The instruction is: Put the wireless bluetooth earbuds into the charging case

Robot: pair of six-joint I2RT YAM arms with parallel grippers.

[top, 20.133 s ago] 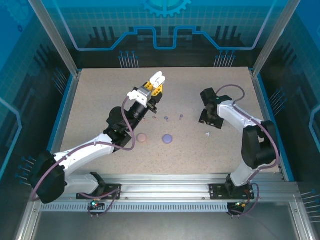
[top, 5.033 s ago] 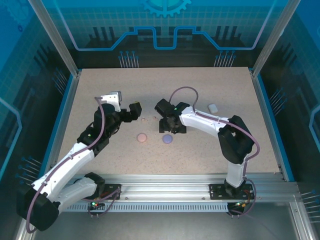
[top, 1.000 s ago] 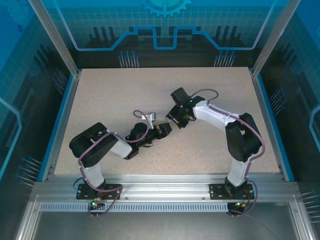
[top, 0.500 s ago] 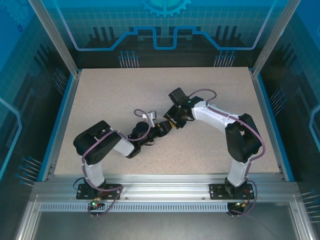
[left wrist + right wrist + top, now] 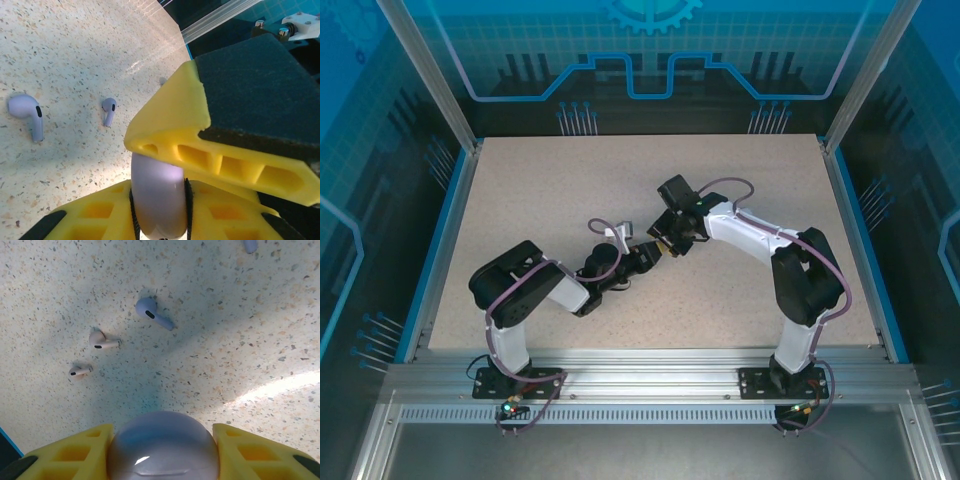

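Left wrist: my left claw (image 5: 150,175) clamps the purple charging case (image 5: 157,200) edge-on; my right claw (image 5: 162,440) grips it too. Loose on the worktop (image 5: 225,340): purple earbuds (image 5: 25,111), pink earbuds (image 5: 102,339). I'd say none are seated yet.

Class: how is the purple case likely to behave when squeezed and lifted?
The purple case looks glossy and rounded, so it may slip in the right hand. It seems small and hard-shelled, so it is probably light and stiff.

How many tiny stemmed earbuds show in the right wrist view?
4: one purple earbud mid-frame, two pale pink earbuds left of it, another purple one at the top edge; more may be hidden.
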